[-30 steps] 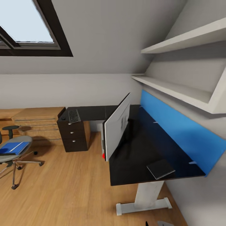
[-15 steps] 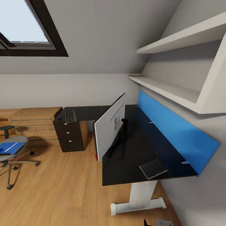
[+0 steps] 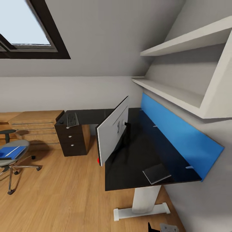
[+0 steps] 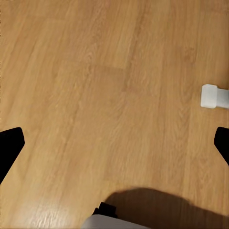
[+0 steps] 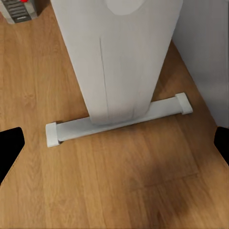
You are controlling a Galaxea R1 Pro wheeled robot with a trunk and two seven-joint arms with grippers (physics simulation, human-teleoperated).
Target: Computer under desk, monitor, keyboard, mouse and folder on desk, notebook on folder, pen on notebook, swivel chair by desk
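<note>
The black L-shaped desk (image 3: 135,161) carries the white-backed monitor (image 3: 112,135) near its middle. A dark notebook (image 3: 157,173) lies at the desk's near corner. The keyboard (image 3: 72,120) and a small dark mouse (image 3: 61,122) rest on the far wing over the drawers. At far left, the swivel chair (image 3: 9,161) holds the blue folder (image 3: 13,151) with a white pen (image 3: 10,150) on it. The computer (image 5: 19,9) stands on the floor under the desk, its red spot (image 3: 98,160) peeping out below the monitor. Both my left gripper (image 4: 114,145) and right gripper (image 5: 114,143) hang open over the floor.
A white desk leg and foot (image 5: 119,119) stands just ahead of my right gripper, its end (image 4: 212,95) also in the left wrist view. A blue panel (image 3: 177,135) and wall shelves (image 3: 174,93) line the right wall. A wooden dresser (image 3: 35,125) sits under the skylight.
The whole head view slid a little to the left a second ago, so the camera moved. In the last half second almost nothing shifted. No object has moved.
</note>
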